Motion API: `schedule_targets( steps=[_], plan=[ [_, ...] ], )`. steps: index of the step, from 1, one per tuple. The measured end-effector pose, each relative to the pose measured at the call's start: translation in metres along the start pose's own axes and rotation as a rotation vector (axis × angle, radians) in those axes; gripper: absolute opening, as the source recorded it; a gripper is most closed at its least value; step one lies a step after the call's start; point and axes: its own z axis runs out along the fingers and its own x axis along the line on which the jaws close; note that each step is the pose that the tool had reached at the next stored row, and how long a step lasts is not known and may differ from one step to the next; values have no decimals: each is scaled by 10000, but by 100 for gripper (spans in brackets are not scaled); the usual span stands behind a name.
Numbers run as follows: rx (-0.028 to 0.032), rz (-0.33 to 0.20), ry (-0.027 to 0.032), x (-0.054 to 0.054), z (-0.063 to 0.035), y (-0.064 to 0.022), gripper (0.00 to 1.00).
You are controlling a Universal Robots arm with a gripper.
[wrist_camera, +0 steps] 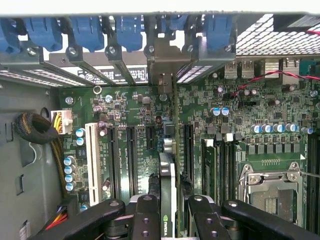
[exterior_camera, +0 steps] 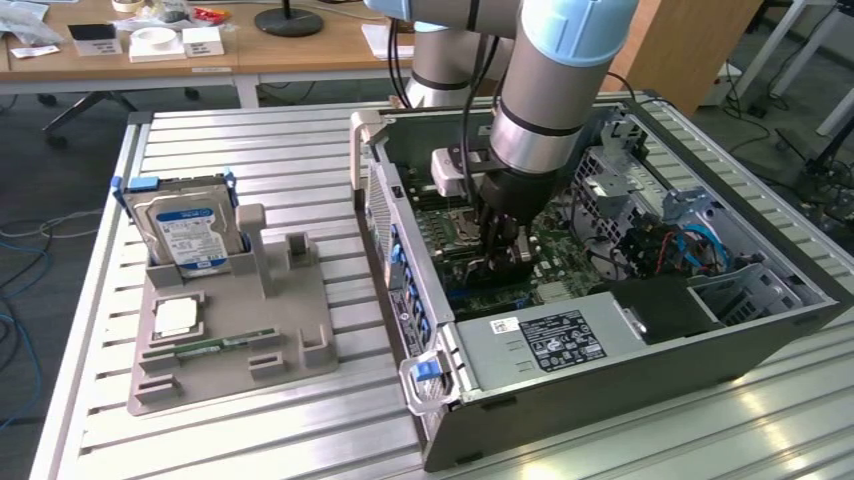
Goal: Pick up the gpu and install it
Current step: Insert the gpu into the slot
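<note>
Black-faced and thin, the gpu (wrist_camera: 167,195) stands on edge between the gripper's fingers (wrist_camera: 146,220) in the wrist view, where we see the jaws closed on it from both sides, its edge pointing down at the green motherboard (wrist_camera: 240,125). Its silver end bracket (wrist_camera: 162,65) reaches up to the row of blue slot latches (wrist_camera: 90,32) at the case's rear wall. Whether the card's lower edge is seated in a slot or just above one, we cannot tell.

From the exterior view we see what the wrist camera misses: the gripper (exterior_camera: 505,255) reaches deep inside the open computer case (exterior_camera: 747,345), which lies on its side on the ribbed metal table (exterior_camera: 267,150). There the card is mostly hidden behind the arm (exterior_camera: 554,90) and the fingers, so we cannot make it out clearly.

Around the gripper the room is tight: black expansion slots (wrist_camera: 130,150) run alongside the card, memory sticks (wrist_camera: 220,165) and the processor socket (wrist_camera: 270,185) lie to one side, and a cable bundle (wrist_camera: 35,127) hangs to the other. Drive cages and blue cables (exterior_camera: 687,245) crowd the case toward the exterior view's right.

Outside the case, on the exterior view's left, a grey holder tray (exterior_camera: 227,345) carries a blue-labelled hard drive (exterior_camera: 187,230) standing upright and a small green memory stick (exterior_camera: 214,347) lying flat.
</note>
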Motion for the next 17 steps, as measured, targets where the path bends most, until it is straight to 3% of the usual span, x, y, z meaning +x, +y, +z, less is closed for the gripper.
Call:
schedule_targets(
  steps=[8,13,14,17],
  plan=[
    [-4,2,-3,0,0,1,27],
    [-1,1,0,0,0,0,40],
    [-1,1,1,0,0,0,46],
    [-3,1,6,0,-9,1,46]
  ],
)
